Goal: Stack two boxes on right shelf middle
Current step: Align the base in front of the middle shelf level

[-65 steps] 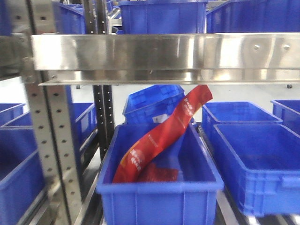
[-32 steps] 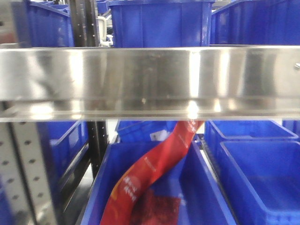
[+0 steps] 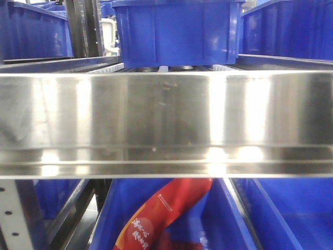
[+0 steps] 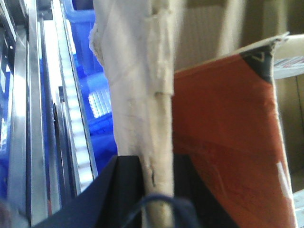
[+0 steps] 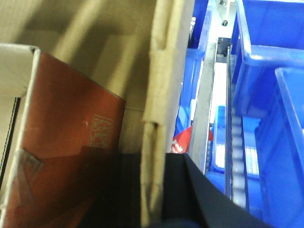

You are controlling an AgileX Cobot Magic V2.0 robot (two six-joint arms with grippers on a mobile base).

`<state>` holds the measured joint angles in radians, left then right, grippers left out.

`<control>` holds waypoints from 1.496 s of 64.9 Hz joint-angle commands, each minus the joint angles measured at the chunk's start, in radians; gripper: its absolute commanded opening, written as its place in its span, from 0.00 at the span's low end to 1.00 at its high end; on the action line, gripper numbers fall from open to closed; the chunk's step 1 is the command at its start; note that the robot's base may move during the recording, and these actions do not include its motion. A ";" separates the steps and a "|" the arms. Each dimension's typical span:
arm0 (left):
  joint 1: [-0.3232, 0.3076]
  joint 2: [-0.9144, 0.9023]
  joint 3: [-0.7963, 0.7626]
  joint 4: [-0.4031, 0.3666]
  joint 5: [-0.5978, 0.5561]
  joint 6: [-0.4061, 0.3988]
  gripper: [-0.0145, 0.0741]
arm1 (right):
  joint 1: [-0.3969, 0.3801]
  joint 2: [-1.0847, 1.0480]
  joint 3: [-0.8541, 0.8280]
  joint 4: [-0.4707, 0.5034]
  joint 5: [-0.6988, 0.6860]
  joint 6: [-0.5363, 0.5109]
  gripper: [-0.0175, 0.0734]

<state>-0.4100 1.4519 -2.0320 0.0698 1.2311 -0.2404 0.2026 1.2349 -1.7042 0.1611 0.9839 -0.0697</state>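
Observation:
My left gripper (image 4: 156, 161) is shut on the pale, wrinkled wall of a brown cardboard box (image 4: 137, 71). My right gripper (image 5: 152, 161) is shut on the opposite wall of the box (image 5: 164, 61). A red-orange box lies inside the box, seen in the left wrist view (image 4: 223, 133) and the right wrist view (image 5: 71, 137). The shelf's shiny steel front lip (image 3: 166, 120) fills the middle of the front view. Neither gripper nor the box shows there. A second box is in view inside it.
A blue bin (image 3: 177, 31) stands on the shelf tier behind the lip. Below the lip a red packet (image 3: 161, 213) leans in another blue bin (image 3: 229, 219). Roller rails run beside the box on the left (image 4: 71, 118) and on the right (image 5: 237, 156), with blue bins (image 5: 266, 47) beyond.
The steel lip has grown much larger and dropped lower in the front view. The tier above it has come into sight. The bins below have slid mostly out of frame.

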 commanded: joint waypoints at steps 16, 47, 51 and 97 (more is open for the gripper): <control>0.004 -0.018 -0.017 0.031 -0.027 -0.001 0.04 | -0.009 -0.010 -0.011 -0.046 -0.057 -0.017 0.02; 0.004 -0.018 -0.017 0.031 -0.027 -0.001 0.04 | -0.009 -0.010 -0.011 -0.046 -0.057 -0.017 0.02; 0.004 -0.018 -0.017 0.031 -0.027 -0.001 0.04 | -0.009 -0.010 -0.011 -0.046 -0.057 -0.017 0.02; 0.004 -0.016 -0.017 0.030 -0.010 -0.001 0.04 | -0.009 -0.010 -0.011 -0.036 -0.059 -0.017 0.02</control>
<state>-0.4100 1.4519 -2.0320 0.0715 1.2311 -0.2404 0.2026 1.2349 -1.7042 0.1611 0.9839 -0.0697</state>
